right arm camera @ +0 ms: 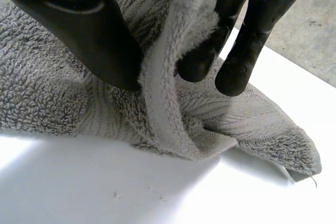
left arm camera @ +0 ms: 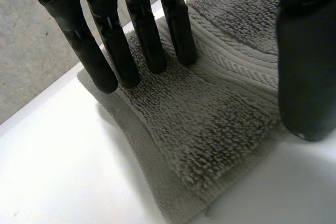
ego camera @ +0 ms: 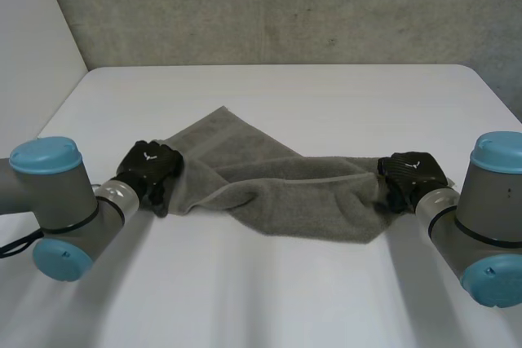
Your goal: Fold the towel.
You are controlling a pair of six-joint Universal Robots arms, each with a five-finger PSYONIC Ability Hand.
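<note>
The towel lies bunched on the table: the left hand rests straight, spread fingers on one end, apparently anchoring it, while the right hand pinches the opposite edge, probably for lifting.

Seen from the head camera, the left hand covers the towel's left end and the right hand covers its right end, so the cloth beneath each is hidden. The towel's middle is twisted over itself, hiding the layers underneath. The left arm and right arm are cut off by the picture's sides, and the worktop's near edge is cut off below.

In the left wrist view the palm is out of frame, and the towel runs out of frame between the fingers and the thumb. In the right wrist view a raised ridge of towel hides part of one finger, and the cloth is cut off beside the thumb.
</note>
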